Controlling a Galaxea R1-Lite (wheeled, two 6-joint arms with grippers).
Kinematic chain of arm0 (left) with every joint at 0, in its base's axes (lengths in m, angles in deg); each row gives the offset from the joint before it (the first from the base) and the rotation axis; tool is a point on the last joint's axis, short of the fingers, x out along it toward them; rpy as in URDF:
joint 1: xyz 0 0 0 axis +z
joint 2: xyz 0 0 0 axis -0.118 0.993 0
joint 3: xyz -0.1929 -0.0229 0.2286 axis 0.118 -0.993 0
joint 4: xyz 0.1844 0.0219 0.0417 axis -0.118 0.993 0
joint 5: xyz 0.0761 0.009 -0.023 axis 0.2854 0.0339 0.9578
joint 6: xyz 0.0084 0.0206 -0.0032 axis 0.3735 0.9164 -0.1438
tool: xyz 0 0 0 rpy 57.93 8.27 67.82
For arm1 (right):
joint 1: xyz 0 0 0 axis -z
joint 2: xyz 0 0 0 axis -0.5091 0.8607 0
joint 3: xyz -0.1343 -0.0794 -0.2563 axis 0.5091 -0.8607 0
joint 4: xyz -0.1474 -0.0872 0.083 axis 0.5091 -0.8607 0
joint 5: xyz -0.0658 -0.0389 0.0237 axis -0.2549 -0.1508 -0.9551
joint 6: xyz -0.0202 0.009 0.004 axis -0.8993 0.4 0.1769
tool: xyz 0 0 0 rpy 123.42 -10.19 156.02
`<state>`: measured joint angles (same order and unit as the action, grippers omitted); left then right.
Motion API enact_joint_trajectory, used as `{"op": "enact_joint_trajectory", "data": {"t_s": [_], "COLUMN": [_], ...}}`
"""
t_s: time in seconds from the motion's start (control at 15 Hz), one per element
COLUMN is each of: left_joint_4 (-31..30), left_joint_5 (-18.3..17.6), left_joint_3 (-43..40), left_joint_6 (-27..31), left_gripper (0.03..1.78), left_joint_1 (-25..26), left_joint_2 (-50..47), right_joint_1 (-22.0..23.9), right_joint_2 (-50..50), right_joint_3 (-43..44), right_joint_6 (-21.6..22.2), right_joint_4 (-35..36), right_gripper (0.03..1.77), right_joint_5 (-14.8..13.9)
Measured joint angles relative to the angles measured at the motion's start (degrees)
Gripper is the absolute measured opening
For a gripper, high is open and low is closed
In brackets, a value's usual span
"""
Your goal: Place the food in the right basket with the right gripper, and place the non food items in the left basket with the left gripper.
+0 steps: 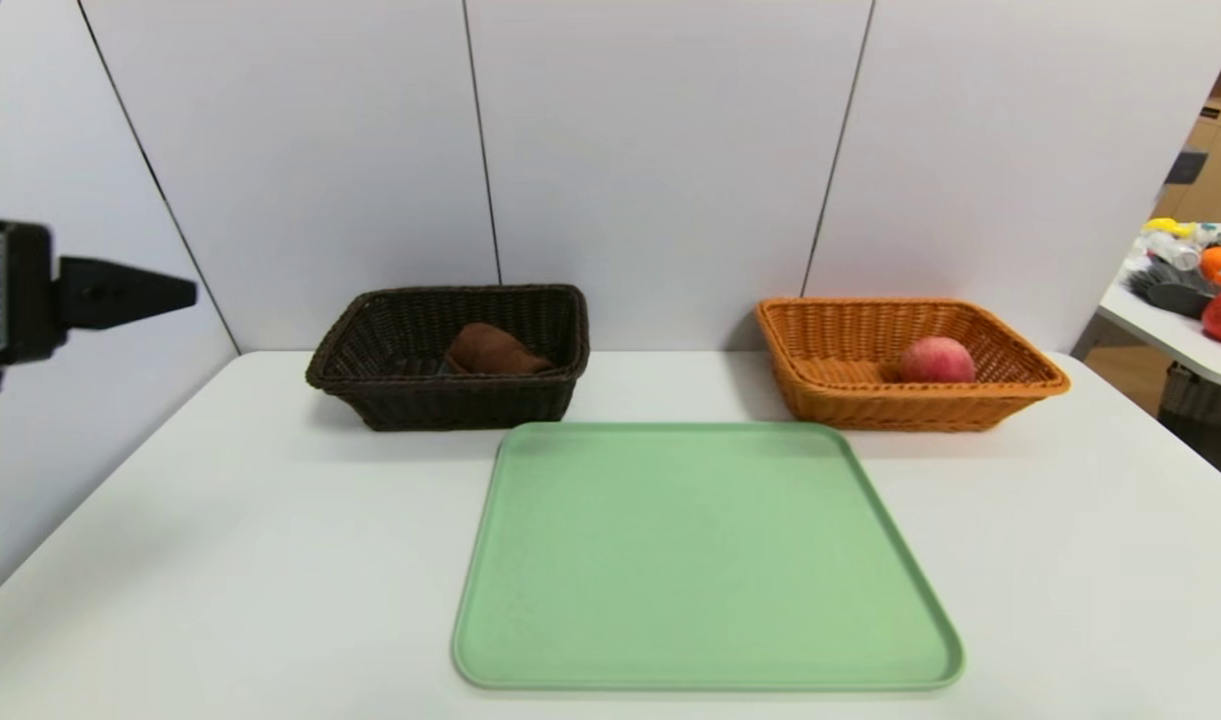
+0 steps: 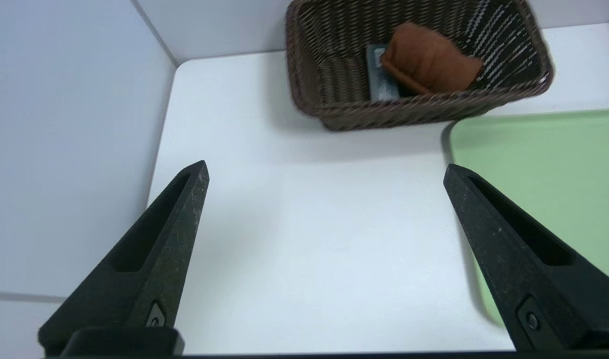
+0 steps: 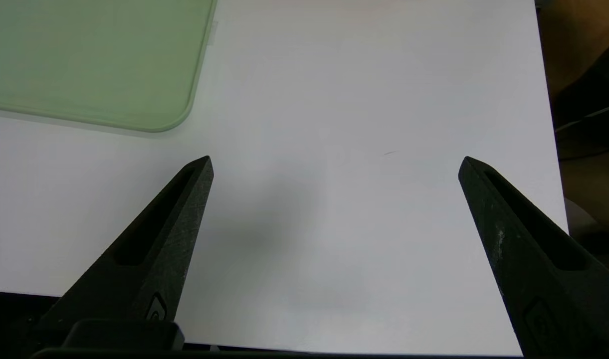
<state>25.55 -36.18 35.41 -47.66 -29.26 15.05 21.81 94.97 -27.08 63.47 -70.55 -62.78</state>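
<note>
While the head view takes in most of the white bench (image 1: 220, 560), it shows only one of the robot's two pincers: the left pincer (image 1: 135, 292) juts in at the far left edge, raised above the bench and well apart from everything on it. Its own wrist view shows the left pincer (image 2: 325, 169) with its jaws spread wide and nothing between them, over bare bench short of the dark brown basket (image 2: 334, 112). That view also reveals what the head view mostly hides: under the brown folded cloth (image 2: 426, 60) lies a flat bluish item (image 2: 379, 82), both inside this left basket. From the head, the dark brown basket (image 1: 370, 385) shows mainly the cloth (image 1: 495, 350). The orange basket (image 1: 830, 395) on the right holds a pinkish-red apple (image 1: 937, 360), seen in the head view alone. Between and in front of the baskets lies a green tray (image 1: 700, 560), bare. The right pincer (image 3: 334, 162) appears only in its wrist view, jaws wide apart and holding nothing, over bench beside the tray's corner (image 3: 174, 114).
</note>
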Motion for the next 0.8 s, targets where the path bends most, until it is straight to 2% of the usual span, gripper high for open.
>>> {"op": "enact_joint_trajectory", "data": {"t_s": [0.4,0.8], "left_joint_4": [-0.30,-0.30], "left_joint_5": [-2.71,-2.82], "left_joint_3": [-20.10,-30.11], "left_joint_6": [-0.30,-1.60], "left_gripper": [1.69,1.69], "left_joint_1": [10.89,14.74], "left_joint_2": [-23.26,-39.28], "right_joint_1": [0.85,2.76], "right_joint_2": [-5.39,-15.30], "right_joint_3": [-1.82,-4.72], "right_joint_6": [0.26,0.17], "right_joint_4": [0.46,0.55], "right_gripper": [1.70,1.70], "right_joint_5": [-2.27,-3.32]}}
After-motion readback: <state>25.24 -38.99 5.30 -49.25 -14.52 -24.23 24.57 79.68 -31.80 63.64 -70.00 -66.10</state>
